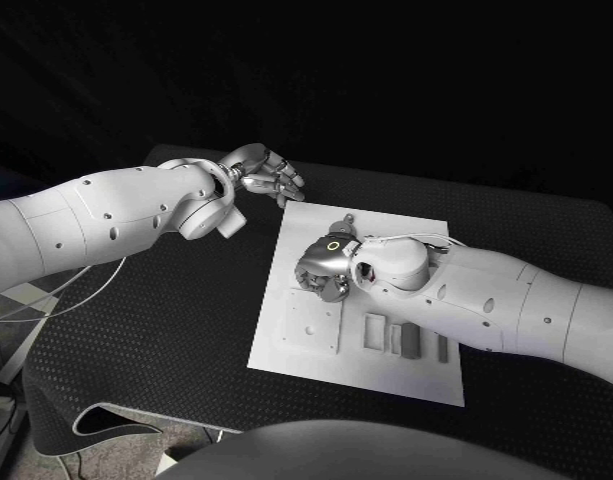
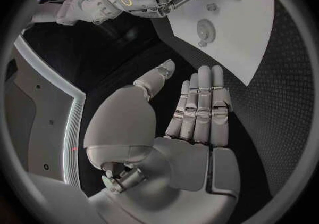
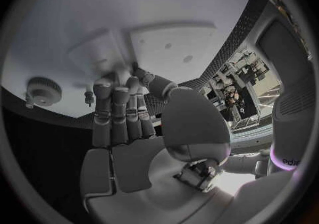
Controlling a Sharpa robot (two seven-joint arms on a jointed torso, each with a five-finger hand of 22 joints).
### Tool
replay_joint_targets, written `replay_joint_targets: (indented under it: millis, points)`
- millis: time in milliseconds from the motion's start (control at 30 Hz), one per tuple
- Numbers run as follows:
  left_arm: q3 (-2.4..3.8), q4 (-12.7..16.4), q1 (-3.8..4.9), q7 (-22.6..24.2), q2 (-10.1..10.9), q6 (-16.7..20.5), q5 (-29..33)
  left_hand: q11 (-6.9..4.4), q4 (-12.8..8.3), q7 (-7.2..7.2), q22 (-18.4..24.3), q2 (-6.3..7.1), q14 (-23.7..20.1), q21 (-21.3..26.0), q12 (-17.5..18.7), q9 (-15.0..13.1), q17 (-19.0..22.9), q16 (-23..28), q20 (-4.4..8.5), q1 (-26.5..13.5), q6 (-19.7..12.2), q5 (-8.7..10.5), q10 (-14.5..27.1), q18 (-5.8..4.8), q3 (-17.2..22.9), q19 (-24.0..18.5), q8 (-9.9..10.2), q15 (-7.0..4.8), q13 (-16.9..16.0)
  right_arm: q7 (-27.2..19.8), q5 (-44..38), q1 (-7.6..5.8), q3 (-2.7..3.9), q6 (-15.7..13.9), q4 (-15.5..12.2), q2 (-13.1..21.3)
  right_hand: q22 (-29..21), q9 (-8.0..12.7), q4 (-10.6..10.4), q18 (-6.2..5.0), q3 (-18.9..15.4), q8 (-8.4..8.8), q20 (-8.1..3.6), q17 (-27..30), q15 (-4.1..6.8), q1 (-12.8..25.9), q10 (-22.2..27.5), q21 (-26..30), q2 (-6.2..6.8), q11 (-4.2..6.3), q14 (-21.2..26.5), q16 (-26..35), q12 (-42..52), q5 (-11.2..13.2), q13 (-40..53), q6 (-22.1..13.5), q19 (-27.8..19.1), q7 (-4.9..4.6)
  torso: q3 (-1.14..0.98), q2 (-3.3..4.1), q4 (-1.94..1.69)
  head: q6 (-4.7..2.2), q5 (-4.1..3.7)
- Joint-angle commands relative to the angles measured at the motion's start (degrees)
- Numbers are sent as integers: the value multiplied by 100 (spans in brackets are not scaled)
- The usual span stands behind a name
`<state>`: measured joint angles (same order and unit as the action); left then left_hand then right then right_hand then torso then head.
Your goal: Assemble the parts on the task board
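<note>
- Head view: the task board (image 1: pixel 306 352) lies mid-tabletop; the parts (image 1: pixel 404 338) sit in a row at its near right, small, stiff and likely light, best pinched across their long sides. The right hand (image 1: pixel 326 268) hovers over the board's middle, its hold untellable
- Left wrist view: the left hand (image 2: pixel 199 109) is part open, fingers bent, holding nothing, off the board's far-left corner
- Right wrist view: right fingers (image 3: pixel 119 112) reach toward a raised block (image 3: pixel 133 48); contact unclear

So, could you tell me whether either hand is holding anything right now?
The left hand holds nothing. The right hand is over the task board; whether it grips a part cannot be told.
</note>
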<state>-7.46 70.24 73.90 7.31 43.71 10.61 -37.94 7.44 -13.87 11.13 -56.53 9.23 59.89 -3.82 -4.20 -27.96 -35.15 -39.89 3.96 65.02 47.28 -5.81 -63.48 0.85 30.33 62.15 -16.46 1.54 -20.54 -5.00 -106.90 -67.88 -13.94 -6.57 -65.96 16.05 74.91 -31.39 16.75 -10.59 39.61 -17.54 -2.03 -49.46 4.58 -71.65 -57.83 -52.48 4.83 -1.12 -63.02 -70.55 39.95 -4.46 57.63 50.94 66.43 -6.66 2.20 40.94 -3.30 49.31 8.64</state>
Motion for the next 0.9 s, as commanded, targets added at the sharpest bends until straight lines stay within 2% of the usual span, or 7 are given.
replay_joint_targets:
  millis: [33,433,700,900]
  points:
    - [3,10,19,20,-5,-75,-10,4,-1,-13,6,-61,50,-16,2,8,-10,40,11,-11,7,13,-19,15,-34,40,-24,-1,-8,183,-218,23,-17,64,87,16,127,13,13,-441,38,4,-33,-6,38,-26,29,-26,-42,1,4,-36,33,-20,-8,-39,1,-20,1,0,2,7,7]
    - [3,32,55,10,7,-85,-20,4,8,-13,9,-69,52,-16,3,10,-20,48,11,-19,6,12,-20,14,-35,40,-26,-1,-10,170,-238,51,-17,93,106,-14,126,11,14,-441,84,-9,-35,-9,28,-52,76,-51,-93,-9,16,-55,104,-18,10,7,-15,-34,-4,8,-3,25,18]
    - [3,35,66,7,9,-96,-26,3,9,-13,10,-68,53,-16,3,11,-25,53,12,-19,5,13,-19,15,-36,39,-26,-1,-11,332,-333,59,-17,58,163,-13,127,17,15,-441,93,2,-35,-12,25,-56,93,-62,-86,-11,20,-65,131,-16,16,-3,-21,-36,-3,3,5,42,24]
    - [3,31,67,6,3,-99,-29,4,10,-13,12,-68,54,-15,4,12,-30,56,12,-19,4,12,-18,14,-37,39,-27,-1,-12,422,-384,59,-17,-111,162,-12,130,33,15,-441,117,29,-38,-16,26,-81,113,-84,-70,-10,26,-82,173,-24,21,-37,-31,-33,-2,-1,10,39,24]
